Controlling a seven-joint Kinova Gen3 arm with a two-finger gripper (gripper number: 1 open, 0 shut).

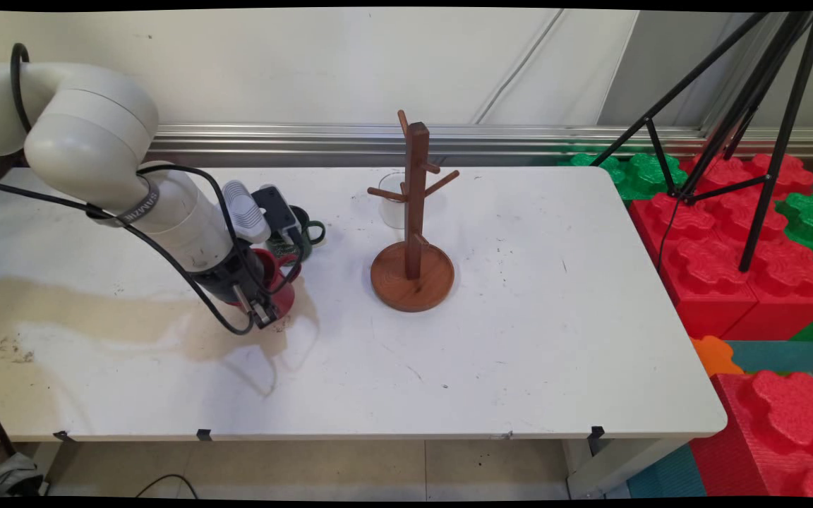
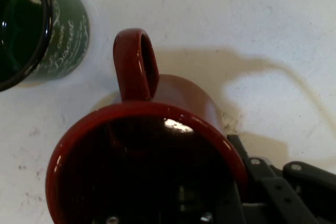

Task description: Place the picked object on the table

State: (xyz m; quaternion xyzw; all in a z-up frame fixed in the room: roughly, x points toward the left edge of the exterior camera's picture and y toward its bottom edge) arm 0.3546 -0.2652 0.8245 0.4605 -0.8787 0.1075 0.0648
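I see the claw (image 1: 263, 312) clamped on the rim of the red mug (image 2: 152, 145); the green mug (image 2: 39, 35) stands near, so a swing could knock it.

table (image 1: 519, 353): white, stained at my 9 o'clock | mug tree (image 1: 413, 243): wooden, mid-table | glass (image 1: 392, 204): at its 11 o'clock | foam blocks (image 1: 731, 247): red, green, 3 o'clock | tripod (image 1: 745, 106): black, over blocks
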